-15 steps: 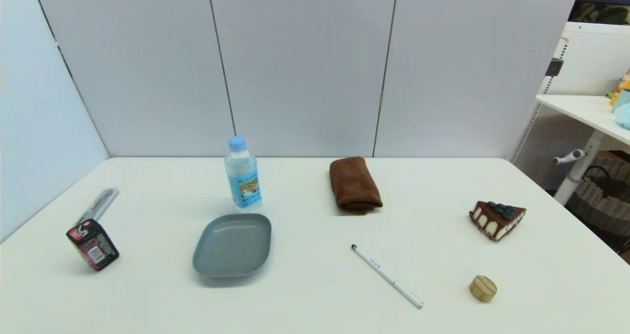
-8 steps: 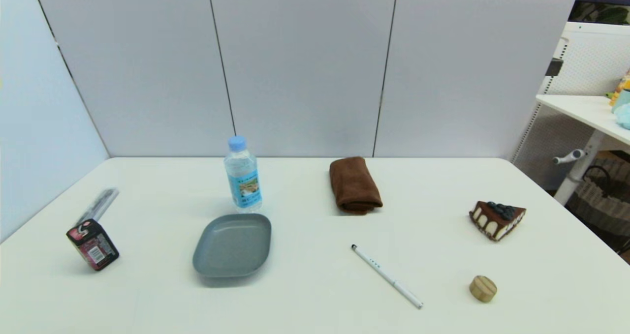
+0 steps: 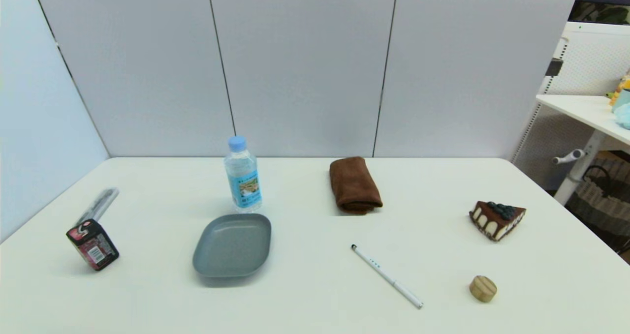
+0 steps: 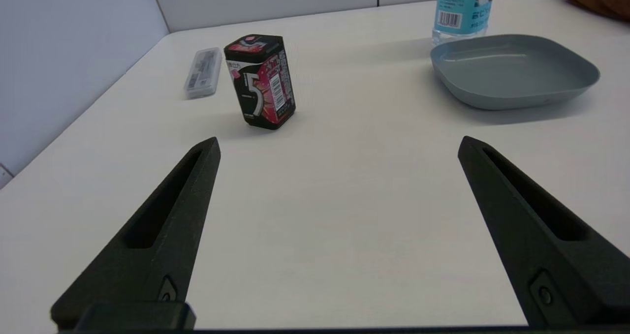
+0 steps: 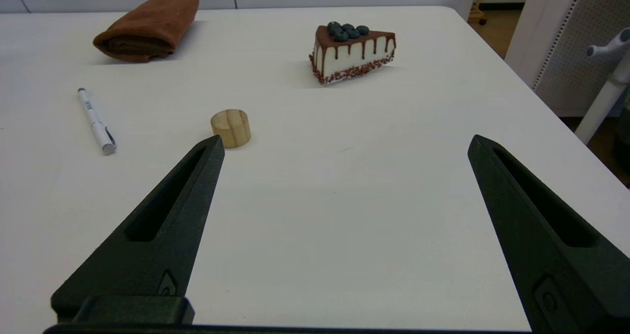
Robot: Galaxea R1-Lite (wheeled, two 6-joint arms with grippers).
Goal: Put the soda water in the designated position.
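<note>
No visible change: soda water (image 3: 242, 176) and the other table items sit exactly as before.

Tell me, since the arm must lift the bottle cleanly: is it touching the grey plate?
Cannot tell. In the head view the bottle stands just behind the plate, their outlines meeting; in the left wrist view the plate's rim hides the bottle's base.

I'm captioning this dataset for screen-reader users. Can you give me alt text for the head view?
A soda water bottle stands upright on a white table, just behind a grey plate. Around them lie a red-labelled box, brown towel, pen, cake slice and wooden disc; no gripper shows.
</note>
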